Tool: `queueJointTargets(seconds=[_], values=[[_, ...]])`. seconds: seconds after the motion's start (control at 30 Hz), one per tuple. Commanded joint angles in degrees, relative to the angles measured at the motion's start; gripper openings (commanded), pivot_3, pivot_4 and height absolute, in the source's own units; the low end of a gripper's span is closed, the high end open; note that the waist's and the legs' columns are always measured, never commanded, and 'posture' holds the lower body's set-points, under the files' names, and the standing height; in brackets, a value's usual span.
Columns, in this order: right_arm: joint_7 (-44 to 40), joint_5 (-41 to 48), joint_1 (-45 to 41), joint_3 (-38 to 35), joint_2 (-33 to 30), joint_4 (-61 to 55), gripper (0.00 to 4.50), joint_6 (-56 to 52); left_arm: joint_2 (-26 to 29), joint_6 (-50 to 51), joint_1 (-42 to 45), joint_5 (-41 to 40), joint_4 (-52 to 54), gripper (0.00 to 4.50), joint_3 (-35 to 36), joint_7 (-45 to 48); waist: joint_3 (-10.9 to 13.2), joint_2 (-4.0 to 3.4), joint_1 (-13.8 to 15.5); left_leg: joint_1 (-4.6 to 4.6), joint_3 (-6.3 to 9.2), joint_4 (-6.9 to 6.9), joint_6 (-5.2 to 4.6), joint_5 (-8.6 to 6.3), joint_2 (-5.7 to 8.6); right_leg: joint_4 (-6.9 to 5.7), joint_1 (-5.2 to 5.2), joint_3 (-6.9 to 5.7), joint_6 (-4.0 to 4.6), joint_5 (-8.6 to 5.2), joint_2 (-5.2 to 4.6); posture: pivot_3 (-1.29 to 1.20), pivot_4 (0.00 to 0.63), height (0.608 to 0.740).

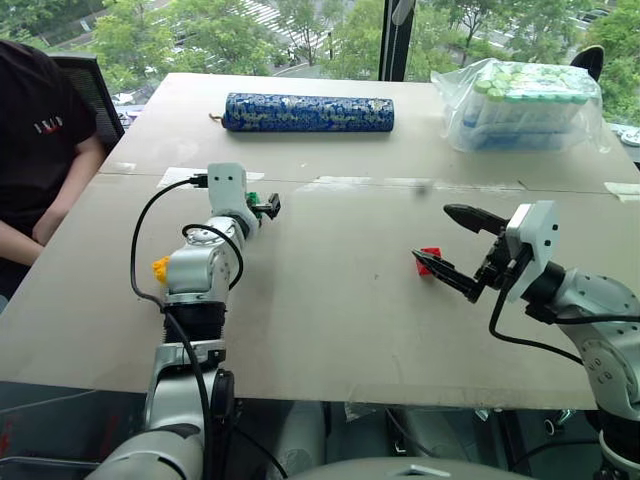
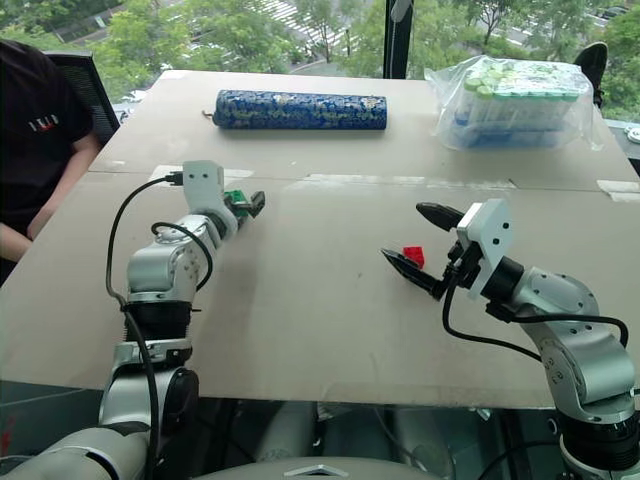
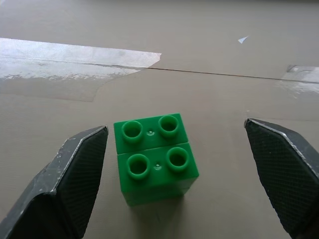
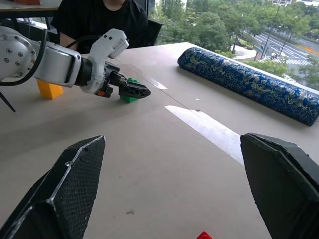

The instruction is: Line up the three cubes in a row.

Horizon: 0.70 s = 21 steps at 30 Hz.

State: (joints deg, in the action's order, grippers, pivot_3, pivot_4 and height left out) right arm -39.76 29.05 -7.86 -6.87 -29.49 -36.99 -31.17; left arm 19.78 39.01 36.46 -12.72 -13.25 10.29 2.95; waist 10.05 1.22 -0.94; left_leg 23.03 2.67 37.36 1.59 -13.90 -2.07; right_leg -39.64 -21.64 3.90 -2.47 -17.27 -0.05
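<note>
The left tool (image 3: 174, 174) is spread wide around the green cube (image 3: 154, 162), touching neither side, apparently set to pinch it. The right tool (image 1: 462, 252) hangs released above the red cube (image 1: 430, 258). The yellow cube (image 4: 49, 89) sits at the green's seven o'clock, by the left arm, so no row yet
</note>
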Motion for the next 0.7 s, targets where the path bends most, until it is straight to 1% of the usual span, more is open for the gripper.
queueJointTargets(seconds=[0.03, 0.07, 0.2, 0.27, 0.37, 0.43, 0.47, 0.53, 0.6, 0.63, 0.7], values=[[0.61, 0.84, 0.19, -0.37, -0.93, -2.47, 4.50, 0.98, -0.48, -3.62, 1.70, 2.12, -1.44, 3.78, -0.79, -0.53, 0.00, 0.00, 0.08, 0.00, -0.02, 0.00, 0.00, 0.00, 0.01, 0.01, 0.00, 0.00, 0.00, 0.00, -0.01, 0.00, 0.150, 0.740], [0.68, 0.89, 0.38, -0.40, -1.06, -2.48, 4.50, 1.13, -0.67, -3.86, 1.77, 2.30, -1.80, 3.36, -0.74, -0.53, 0.00, 0.00, 0.11, 0.01, -0.02, 0.00, 0.00, 0.00, 0.01, 0.01, 0.00, 0.00, 0.00, 0.00, -0.02, 0.00, 0.150, 0.740], [0.66, 1.10, 1.76, -0.97, -1.65, -2.37, 4.50, 1.71, -0.20, -5.07, 1.17, 3.62, -2.30, 1.36, -1.77, 1.41, 0.00, 0.01, 0.20, 0.03, -0.01, 0.01, 0.00, 0.00, 0.01, 0.01, 0.00, -0.03, 0.00, 0.00, -0.03, 0.00, 0.150, 0.740], [0.84, 1.15, 2.37, -1.01, -1.81, -2.51, 4.50, 1.86, 0.49, -5.47, 0.50, 3.34, -1.71, 1.32, -1.63, 3.20, 0.00, 0.01, 0.17, 0.04, 0.00, 0.00, 0.00, 0.00, 0.01, 0.01, 0.00, -0.05, 0.00, 0.00, -0.02, 0.00, 0.150, 0.740], [1.18, 1.17, 2.96, -1.19, -2.15, -3.00, 4.50, 1.76, 2.96, -4.87, -0.98, 1.64, 0.22, 1.32, -1.15, 8.73, 0.00, 0.01, -0.21, 0.02, -0.03, 0.00, 0.00, 0.00, 0.01, 0.01, 0.00, -0.02, 0.00, 0.00, -0.02, 0.00, 0.150, 0.740], [1.06, 1.05, 3.78, -1.74, -2.97, -3.41, 4.50, 1.81, 5.12, -3.72, -2.14, -1.01, 3.06, 1.32, -1.67, 15.36, 0.01, 0.01, -0.31, 0.00, -0.04, -0.01, 0.01, 0.01, -0.01, 0.00, 0.00, 0.00, 0.00, 0.00, 0.00, 0.00, 0.150, 0.740], [0.93, 1.30, 4.26, -2.22, -3.39, -3.61, 4.50, 1.82, 6.14, -4.11, -2.72, -2.55, 4.89, 1.32, -2.16, 19.39, 0.01, 0.01, -0.27, 0.01, -0.03, -0.02, 0.01, 0.01, -0.02, 0.00, -0.02, -0.01, 0.00, 0.00, 0.01, 0.00, 0.150, 0.740], [0.74, 2.56, 5.10, -3.60, -4.18, -3.81, 4.50, 1.38, 7.79, -10.54, -4.68, -5.18, 8.66, 1.32, -4.46, 30.41, 0.01, 0.00, 0.03, 0.01, -0.04, -0.03, 0.03, 0.02, -0.03, 0.01, -0.01, -0.02, 0.01, -0.01, 0.00, 0.00, 0.150, 0.740], [-1.14, 3.45, 6.80, -5.43, -6.72, -3.99, 4.50, 0.98, 12.34, -10.15, -5.85, -9.25, 12.16, 1.32, -8.80, 45.85, 0.01, 0.01, 0.43, 0.03, -0.06, -0.02, 0.07, 0.04, -0.01, 0.06, 0.02, -0.04, 0.01, -0.01, -0.06, 0.00, 0.150, 0.740], [-2.67, 3.69, 7.92, -6.12, -8.05, -4.11, 4.50, 1.30, 14.12, -10.42, -5.80, -10.23, 12.45, 1.32, -10.35, 51.48, 0.02, 0.01, 0.50, 0.07, -0.05, -0.01, 0.07, 0.04, 0.01, 0.07, 0.01, -0.07, 0.01, -0.01, -0.06, 0.00, 0.150, 0.740], [-5.70, 5.73, 10.74, -8.92, -10.39, -4.16, 4.50, 1.54, 16.75, -15.44, -5.49, -10.38, 11.37, 1.32, -13.37, 61.58, 0.02, -0.01, 0.42, 0.08, -0.05, -0.02, 0.05, 0.03, 0.02, 0.17, 0.03, -0.09, 0.01, -0.01, -0.07, 0.00, 0.150, 0.740]])
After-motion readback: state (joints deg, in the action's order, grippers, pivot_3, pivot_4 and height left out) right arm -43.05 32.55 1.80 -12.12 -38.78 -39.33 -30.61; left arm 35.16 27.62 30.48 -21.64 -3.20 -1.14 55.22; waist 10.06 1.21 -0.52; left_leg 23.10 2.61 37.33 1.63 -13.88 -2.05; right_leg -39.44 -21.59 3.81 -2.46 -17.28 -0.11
